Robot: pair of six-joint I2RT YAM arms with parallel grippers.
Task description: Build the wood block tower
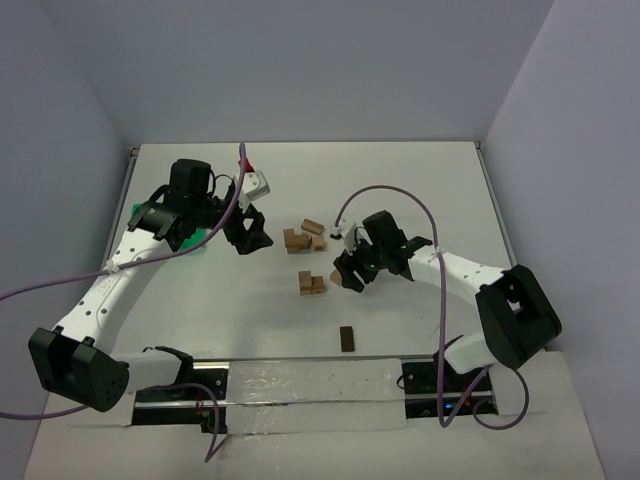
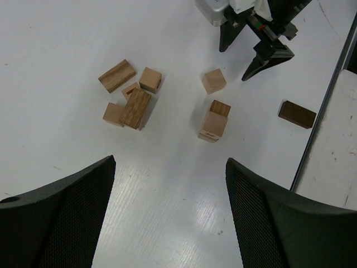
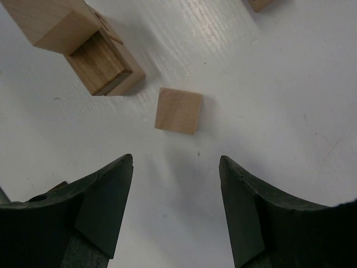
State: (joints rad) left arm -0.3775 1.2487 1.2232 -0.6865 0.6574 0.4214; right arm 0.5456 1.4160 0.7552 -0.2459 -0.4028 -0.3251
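On the white counter [image 1: 420,190] we see both arms bent inward. The green bin [image 1: 138,212] lies under the left arm, behind the left hand [image 1: 248,232]. This hand hangs above the counter with its jaws wide apart and nothing between them. The right hand [image 1: 349,276] is low over the counter, its jaws also parted and empty.

The tower [image 1: 310,284] is only a beginning: a few blocks put together, one lying on another as far as we can tell. It is just ahead of the right hand and to its left. The other wood blocks [image 1: 303,238] lie in a loose group further off, towards the left hand. One single cube [image 3: 178,110] lies just in front of the right fingertips, not yet between them.

We judge that the step in hand is picking up this cube for the tower. The next move calls for the right hand to go forward and down until the cube sits between its fingers. A small turn of the wrist is probably needed, because the cube lies a little askew to them. The hand must not push the tower, which is near.

Only the top view shows the bin and both arms whole. The left wrist view shows the right hand from the front, with the tower, the group and a dark block [image 2: 297,114] together. The right wrist view misses that block, but it alone shows closely how the cube is turned and that it touches nothing.
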